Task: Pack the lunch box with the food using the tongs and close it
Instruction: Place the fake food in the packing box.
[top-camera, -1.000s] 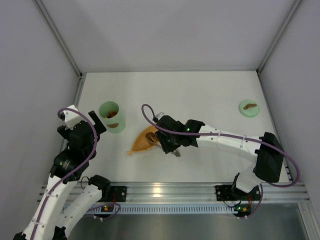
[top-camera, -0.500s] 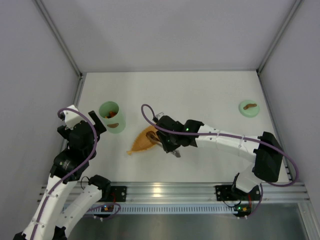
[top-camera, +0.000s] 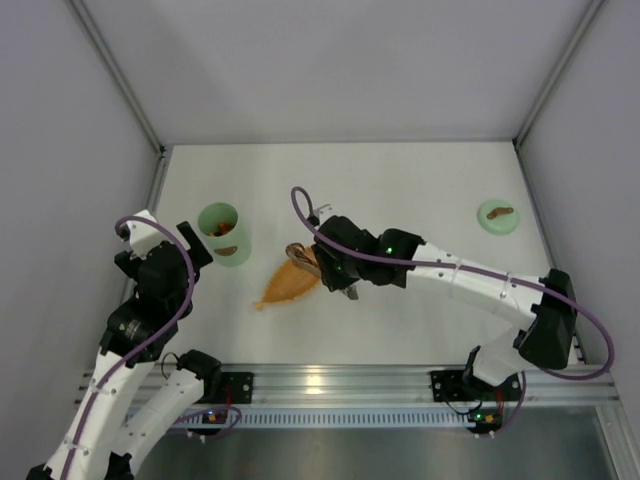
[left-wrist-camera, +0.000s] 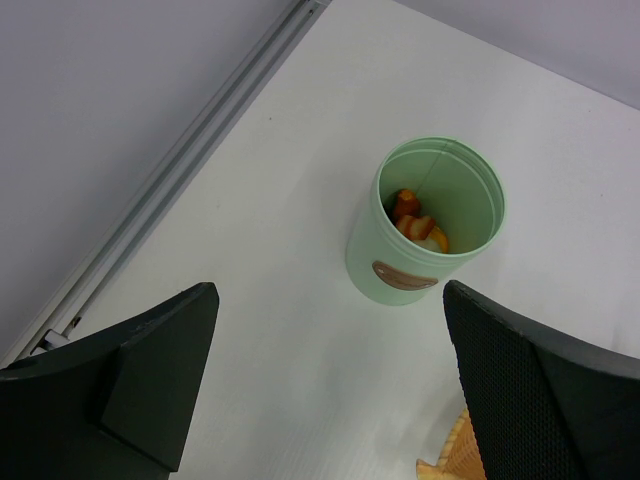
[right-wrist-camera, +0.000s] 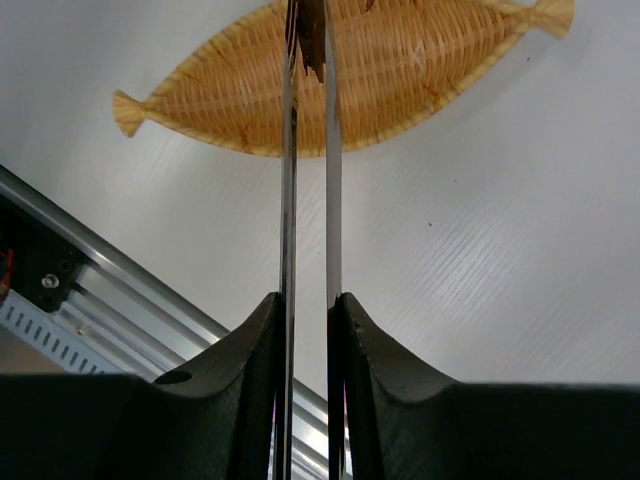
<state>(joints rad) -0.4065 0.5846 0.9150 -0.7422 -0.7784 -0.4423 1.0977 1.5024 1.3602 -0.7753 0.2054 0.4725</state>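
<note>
top view, left gripper (top-camera: 198, 245): fingers spread wide with nothing between them; the lunch box (top-camera: 222, 234) stands just past the fingertips, apart from them.
top view, right gripper (top-camera: 338, 270): clamped on the tongs (top-camera: 306, 262), which run out beyond the fingertips to the orange leaf-shaped tray (top-camera: 282, 288).
top view, tong tips: a dark food piece (top-camera: 297, 252) sits at them, by the tray end nearest the right fingers.
top view, lid (top-camera: 497, 216): lies on the table (top-camera: 400, 190), well apart from both grippers, brown handle up.
left wrist view, fingers (left-wrist-camera: 150, 385): the two pads stand far apart at the lower corners and touch nothing.
left wrist view, lunch box (left-wrist-camera: 400, 270): upright and uncovered, ahead of the fingers and nearer the right-hand pad, its brown mark turned toward them; orange and white food (left-wrist-camera: 415, 225) lies inside.
left wrist view, tray (left-wrist-camera: 452, 460): one corner shows just beside the right-hand pad.
right wrist view, fingers (right-wrist-camera: 245, 390): drawn close together, squeezing the two arms of the tongs (right-wrist-camera: 288, 200), which run almost parallel with a narrow gap.
right wrist view, tong tips: beyond the fingertips they pinch the dark food piece (right-wrist-camera: 311, 45) above the woven tray (right-wrist-camera: 400, 80).
right wrist view, metal rail (right-wrist-camera: 90, 290): runs to the left of the fingers.
</note>
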